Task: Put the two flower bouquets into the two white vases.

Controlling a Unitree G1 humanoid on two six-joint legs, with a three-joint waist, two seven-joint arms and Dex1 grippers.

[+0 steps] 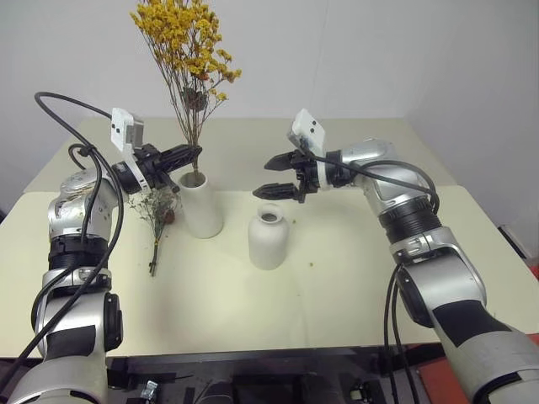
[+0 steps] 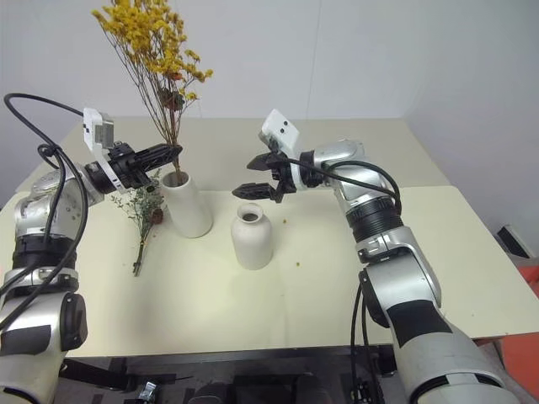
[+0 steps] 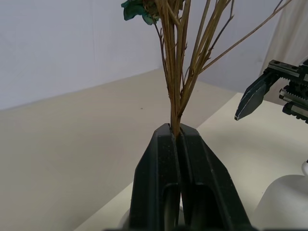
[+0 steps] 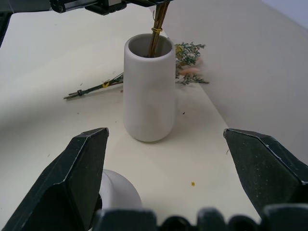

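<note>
Left end effector (image 1: 192, 154) grips yellow bouquet (image 1: 187, 38) in taller vase (image 1: 201, 204)

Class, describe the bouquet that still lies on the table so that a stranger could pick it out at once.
Start at the cream table and find the taller white vase holding the yellow bunch. Beside it, on the robot's left, lies the grey-green bouquet. Unlike the upright yellow bunch, it lies flat, its thin stems pointing toward the near edge.

Yellow bouquet (image 1: 187, 42) upright in tall vase (image 1: 201, 204), green bouquet (image 1: 157, 220) lying beside, short vase (image 1: 269, 238) empty
</note>
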